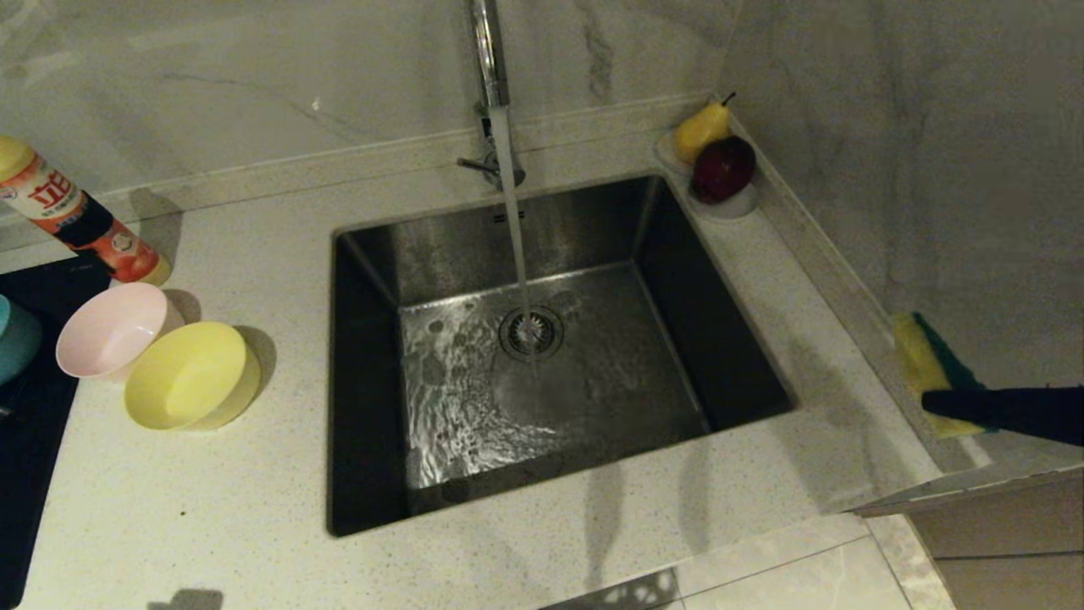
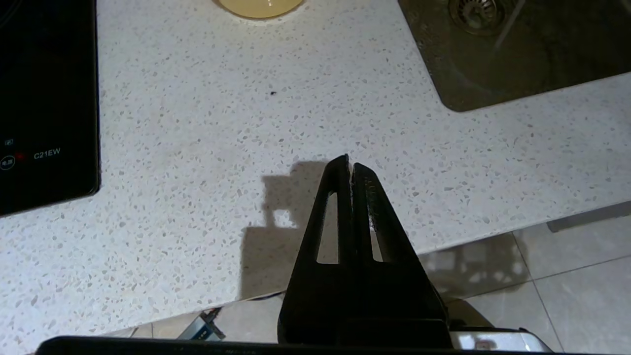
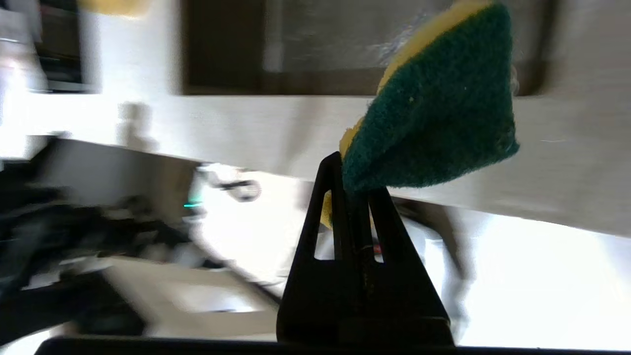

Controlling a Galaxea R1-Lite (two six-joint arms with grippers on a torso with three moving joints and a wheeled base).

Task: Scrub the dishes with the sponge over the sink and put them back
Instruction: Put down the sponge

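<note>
Water runs from the tap (image 1: 489,51) into the steel sink (image 1: 728,339). To the sink's left, the pink bowl (image 1: 110,330) and the yellow bowl (image 1: 190,373) stand side by side on the counter. Only an edge of the blue bowl (image 1: 10,339) shows at the far left. My right gripper (image 1: 931,402) is off the counter's right end, shut on the bent yellow-and-green sponge (image 1: 927,360); in the right wrist view the sponge (image 3: 434,113) sticks out past the gripper (image 3: 352,180). My left gripper (image 2: 349,165) is shut and empty above the counter's front edge.
A detergent bottle (image 1: 76,216) lies behind the bowls. A black hob (image 2: 44,98) covers the counter's left end. A white saucer (image 1: 738,205) with a pear (image 1: 701,127) and an apple (image 1: 722,168) sits in the back right corner. Marble walls stand behind and to the right.
</note>
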